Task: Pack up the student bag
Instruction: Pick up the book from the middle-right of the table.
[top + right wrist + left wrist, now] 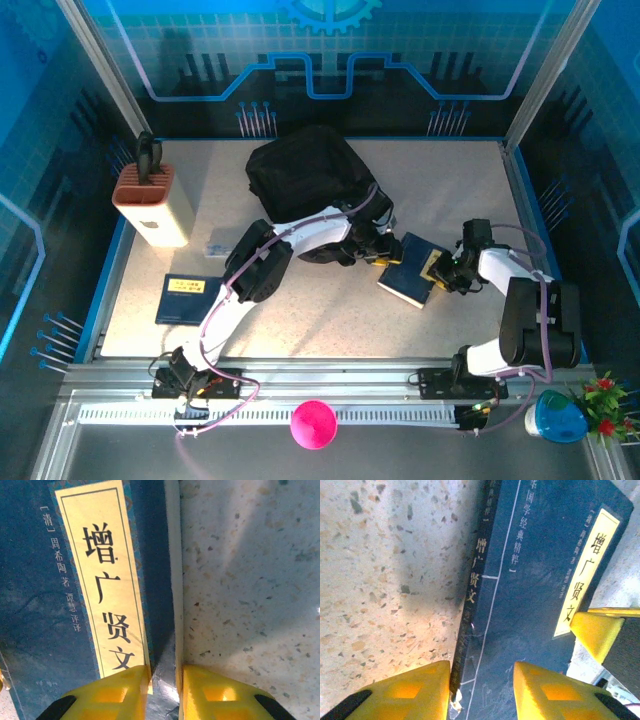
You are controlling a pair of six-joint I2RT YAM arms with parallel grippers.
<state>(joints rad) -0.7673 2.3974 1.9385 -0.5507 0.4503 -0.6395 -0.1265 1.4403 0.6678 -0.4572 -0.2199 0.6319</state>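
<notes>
The student bag (pixel 310 175), a big black backpack, lies at the back middle of the table. In front of it, to the right, lies a dark blue book (pixel 408 278) with a yellow title label (pixel 105 590). My left gripper (pixel 378 252) is at the book's left side; its yellow fingers (pixel 415 690) stand apart astride the spine (pixel 475 600), one by the table and one over the cover. My right gripper (pixel 440 270) is at the book's right edge. Its fingers (pixel 220 695) are pinched on the page edge (pixel 174 580), one on the cover and one beside the pages.
A second blue book (pixel 188 298) lies at the front left. A tan box with an orange-brown top (pixel 155 205) stands at the left, and a small grey item (pixel 215 248) lies near it. A pink object (pixel 313 422) sits on the front rail. Glass walls enclose the table.
</notes>
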